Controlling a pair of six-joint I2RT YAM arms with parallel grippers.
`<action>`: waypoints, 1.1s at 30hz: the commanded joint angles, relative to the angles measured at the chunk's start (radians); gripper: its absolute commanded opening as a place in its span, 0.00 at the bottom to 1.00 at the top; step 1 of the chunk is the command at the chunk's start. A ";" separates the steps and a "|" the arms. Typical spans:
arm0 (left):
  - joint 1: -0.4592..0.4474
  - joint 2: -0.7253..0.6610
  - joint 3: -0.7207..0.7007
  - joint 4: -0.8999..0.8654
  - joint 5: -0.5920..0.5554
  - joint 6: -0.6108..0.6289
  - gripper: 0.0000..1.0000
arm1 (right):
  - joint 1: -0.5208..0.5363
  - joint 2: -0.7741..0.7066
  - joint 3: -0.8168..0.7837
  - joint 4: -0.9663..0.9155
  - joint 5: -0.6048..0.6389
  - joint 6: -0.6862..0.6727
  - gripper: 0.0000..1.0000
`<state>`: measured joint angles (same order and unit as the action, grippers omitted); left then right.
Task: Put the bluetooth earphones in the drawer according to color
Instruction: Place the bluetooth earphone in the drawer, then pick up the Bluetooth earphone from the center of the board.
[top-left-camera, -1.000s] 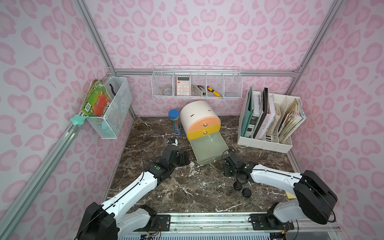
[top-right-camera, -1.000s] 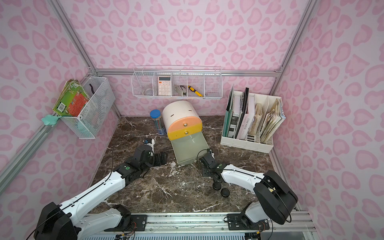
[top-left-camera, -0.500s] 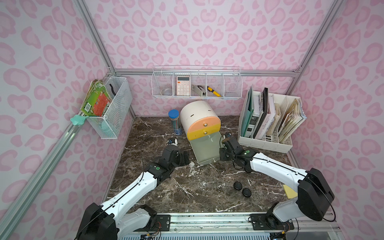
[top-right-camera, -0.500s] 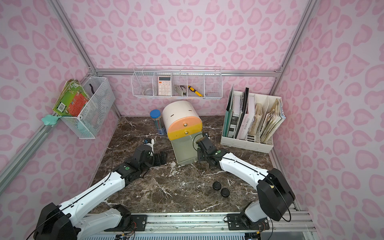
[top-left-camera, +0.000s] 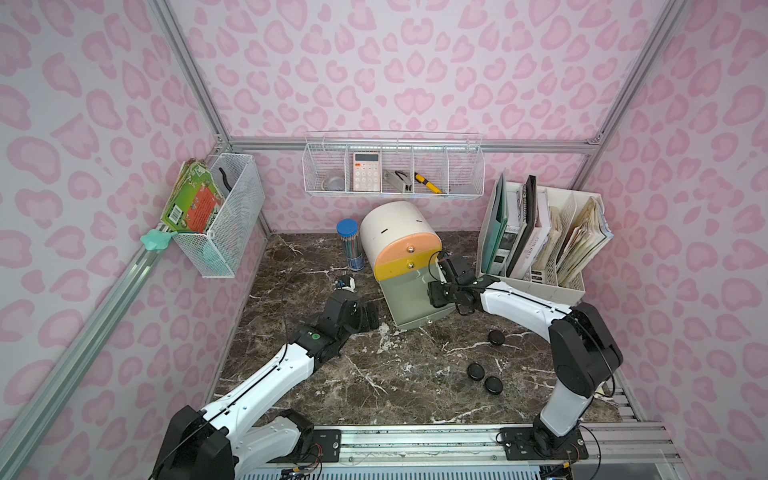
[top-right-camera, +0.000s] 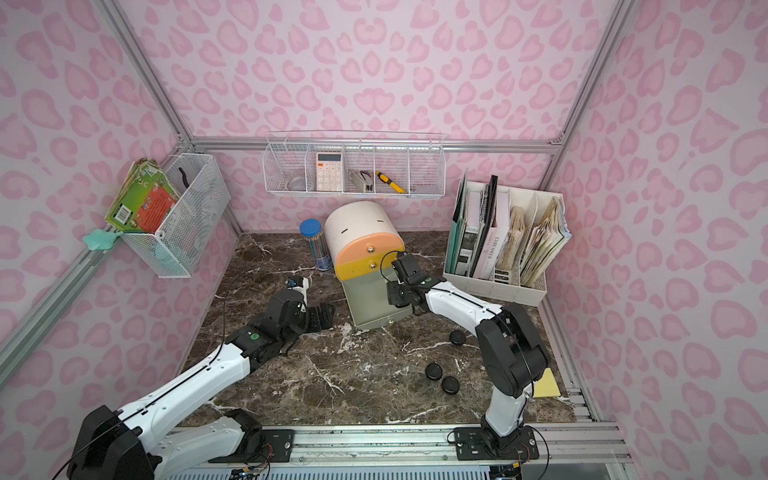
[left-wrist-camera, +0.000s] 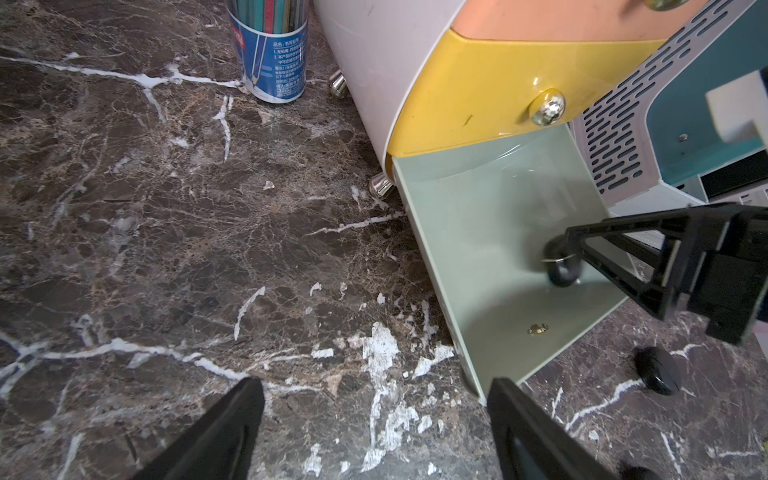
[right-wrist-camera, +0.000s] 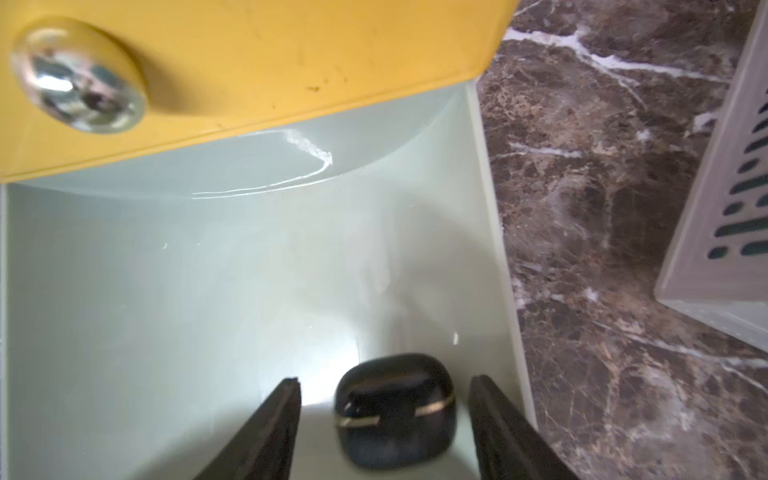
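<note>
The drawer cabinet (top-left-camera: 395, 232) is a white barrel with peach and yellow fronts shut and its grey-green drawer (top-left-camera: 409, 299) pulled out. My right gripper (top-left-camera: 435, 294) hovers over that drawer's right side, open. A black earphone case (right-wrist-camera: 395, 409) sits blurred between its fingers, with a gap on each side. The left wrist view shows this case (left-wrist-camera: 563, 270) low in the drawer. Three more black earphone cases (top-left-camera: 496, 337) (top-left-camera: 475, 371) (top-left-camera: 493, 385) lie on the marble to the drawer's front right. My left gripper (top-left-camera: 368, 318) hangs open and empty over the table left of the drawer.
A blue-capped pencil tube (top-left-camera: 348, 245) stands left of the cabinet. A white file rack (top-left-camera: 540, 249) with books stands close to the right of it. Wire baskets (top-left-camera: 392, 170) (top-left-camera: 220, 216) hang on the walls. A yellow note (top-right-camera: 544, 384) lies at the front right.
My right gripper carried a black case from the table's right front up over the grey-green drawer, then opened and let it go. The left arm has not moved.
</note>
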<state>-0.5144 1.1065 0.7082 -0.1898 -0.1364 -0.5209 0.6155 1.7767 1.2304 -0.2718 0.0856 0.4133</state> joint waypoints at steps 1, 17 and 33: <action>0.001 0.004 0.006 -0.002 -0.008 0.007 0.89 | 0.000 -0.002 0.021 0.000 -0.026 -0.021 0.79; -0.050 0.022 0.015 0.025 0.047 0.031 0.90 | -0.021 -0.321 -0.213 0.048 0.000 0.003 0.98; -0.430 0.361 0.281 -0.107 0.000 0.001 0.91 | -0.282 -0.661 -0.528 0.120 -0.046 0.105 0.98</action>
<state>-0.8974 1.4216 0.9463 -0.2390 -0.1078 -0.5064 0.3672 1.1545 0.7284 -0.1955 0.0711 0.4961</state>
